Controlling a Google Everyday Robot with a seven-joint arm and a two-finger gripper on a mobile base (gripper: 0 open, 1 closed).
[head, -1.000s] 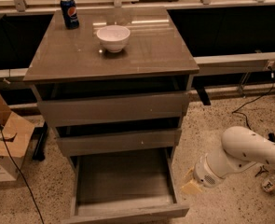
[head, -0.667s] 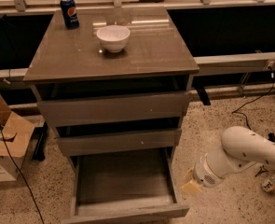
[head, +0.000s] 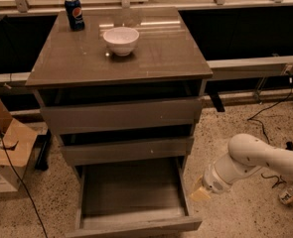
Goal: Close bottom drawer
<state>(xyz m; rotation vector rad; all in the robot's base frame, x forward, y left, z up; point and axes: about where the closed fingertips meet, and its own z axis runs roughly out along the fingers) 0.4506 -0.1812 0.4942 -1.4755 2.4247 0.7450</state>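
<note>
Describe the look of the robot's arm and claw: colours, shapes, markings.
The arm is smooth white, built of rounded, bulbous segments, with small dark dots visible on it. The claw, low beside the bottom drawer, is a pale tan tip.

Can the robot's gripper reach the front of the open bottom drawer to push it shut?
Probably yes. The gripper sits low beside the bottom drawer, near its right front corner, and only floor shows between them.

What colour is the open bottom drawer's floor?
The bottom drawer floor is grey-brown, camera view; hand right of it.
</note>
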